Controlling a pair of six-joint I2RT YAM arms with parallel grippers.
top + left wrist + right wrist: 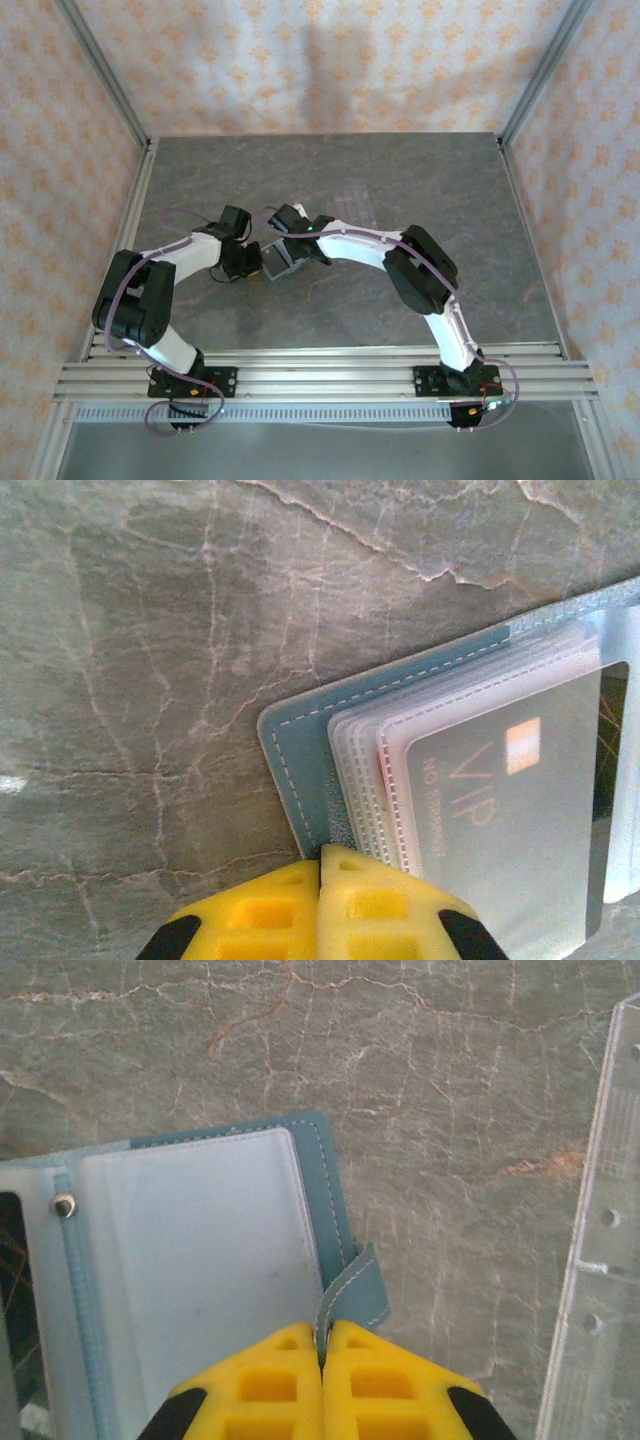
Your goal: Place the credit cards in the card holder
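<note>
The teal card holder (295,750) (280,263) lies spread open on the stone table between both arms. My left gripper (320,856) is shut on the edge of its teal cover, beside the stacked clear sleeves. A pale credit card (500,800) printed "VIP" sits inside the top sleeve. A thin red edge (384,768) shows just under it. My right gripper (323,1332) is shut on the holder's teal closure strap (356,1288). The holder's other half (200,1260) has a clear pocket and a metal snap (65,1205).
A transparent slotted plastic rack (600,1260) stands just right of the right gripper and behind the grippers in the top view (350,203). The two wrists meet close together at mid-table (270,250). Patterned walls and metal posts enclose the table.
</note>
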